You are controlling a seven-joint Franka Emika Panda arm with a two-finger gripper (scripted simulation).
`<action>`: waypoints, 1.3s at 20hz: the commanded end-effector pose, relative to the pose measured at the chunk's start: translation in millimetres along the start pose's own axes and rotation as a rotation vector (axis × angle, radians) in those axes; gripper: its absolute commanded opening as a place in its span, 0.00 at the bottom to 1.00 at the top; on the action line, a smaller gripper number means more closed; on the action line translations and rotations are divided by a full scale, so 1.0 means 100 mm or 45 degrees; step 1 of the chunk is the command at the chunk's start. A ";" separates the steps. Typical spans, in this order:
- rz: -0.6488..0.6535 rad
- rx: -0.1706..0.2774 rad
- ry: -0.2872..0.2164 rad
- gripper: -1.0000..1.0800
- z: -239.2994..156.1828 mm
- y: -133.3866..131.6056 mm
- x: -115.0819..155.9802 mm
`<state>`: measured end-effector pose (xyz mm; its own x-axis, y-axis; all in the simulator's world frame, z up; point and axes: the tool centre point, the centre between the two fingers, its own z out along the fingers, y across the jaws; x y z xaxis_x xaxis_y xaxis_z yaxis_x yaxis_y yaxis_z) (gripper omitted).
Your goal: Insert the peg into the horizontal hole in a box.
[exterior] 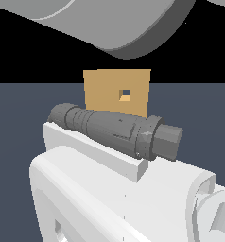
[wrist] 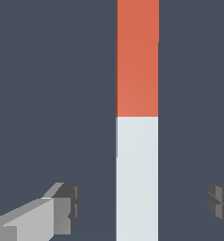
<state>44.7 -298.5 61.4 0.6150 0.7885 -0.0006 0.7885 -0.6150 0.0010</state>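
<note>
The claw (wrist: pixel 141 207) hangs wide apart astride the peg (wrist: pixel 137 117), not gripping. Grasping is in hand, I judge. Next: descend and close on its pale half, with the box (exterior: pixel 117 92) beyond.

Tan box (exterior: pixel 105 92) upright beyond white arm (exterior: pixel 109 198); small square hole (exterior: pixel 125 95) through its face.

White arm (exterior: pixel 100 198), dark grey ribbed cyl. (exterior: pixel 116 130), grey fingertips (wrist: pixel 67 207).

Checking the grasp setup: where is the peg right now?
In the wrist view, the peg lies on the dark floor between the open claw fingers, touching neither; the exterior view doesn't show it.
</note>
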 end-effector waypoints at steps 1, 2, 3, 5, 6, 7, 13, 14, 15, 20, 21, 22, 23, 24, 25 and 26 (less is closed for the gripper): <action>0.001 0.002 0.000 0.96 0.09 -0.01 0.00; 0.002 0.002 0.000 0.96 0.15 -0.01 -0.01; 0.003 0.002 0.000 0.96 0.21 -0.01 -0.01; 0.004 0.002 0.001 0.96 0.32 -0.01 -0.01; 0.004 0.002 0.001 0.96 0.37 -0.01 -0.01; 0.005 0.001 0.001 0.96 0.40 -0.01 -0.01; 0.005 0.001 0.001 0.96 0.45 0.00 -0.01; 0.005 0.001 0.001 0.00 0.45 0.00 -0.01; 0.005 0.001 0.001 0.00 0.45 0.00 -0.01; 0.005 0.001 0.001 0.00 0.45 0.00 -0.01; 0.005 0.001 0.001 0.00 0.45 0.00 -0.01; 0.005 0.001 0.001 0.00 0.45 0.00 -0.01; 0.005 0.001 0.001 0.00 0.45 0.00 -0.01; 0.005 0.002 0.001 0.00 0.46 0.00 -0.01; 0.004 0.002 0.001 0.00 0.45 0.00 -0.01; 0.002 0.002 0.001 0.00 0.45 -0.01 0.00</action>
<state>44.0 -299.1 15.9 0.6176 0.7865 -0.0004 0.7865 -0.6176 -0.0011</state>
